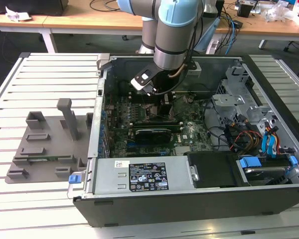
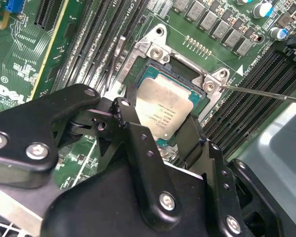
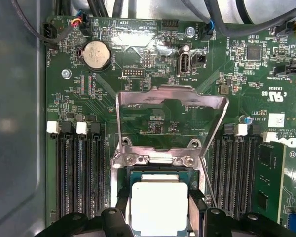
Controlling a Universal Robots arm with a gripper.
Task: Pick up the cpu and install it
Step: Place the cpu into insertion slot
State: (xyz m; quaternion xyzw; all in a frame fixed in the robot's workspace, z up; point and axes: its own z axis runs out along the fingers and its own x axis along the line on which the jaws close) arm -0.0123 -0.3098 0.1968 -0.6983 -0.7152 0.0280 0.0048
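Observation:
The cpu [image 2: 165, 106] is a flat square chip with a silver-grey top and a green rim. It sits low in the open motherboard socket [image 2: 153, 54]. In the first wrist view the cpu [image 3: 159, 205] lies just below the socket's raised metal load plate [image 3: 170, 118]. My gripper [image 2: 160, 123] straddles it, with one black finger [image 2: 126, 108] against one edge and the other finger [image 2: 192, 133] against the opposite edge. In the exterior view my gripper [image 1: 162, 107] reaches down into the open computer case [image 1: 154, 179], over the board's middle.
The thin socket lever [image 2: 266, 93] stands out beside the socket. Memory slots [image 3: 76, 173] flank it on both sides, and a coin battery [image 3: 96, 54] sits further off. A grey plastic holder tray [image 1: 45, 144] lies on the slatted table at the exterior view's left. Cables and drive bays [image 1: 254, 134] fill the case's right.

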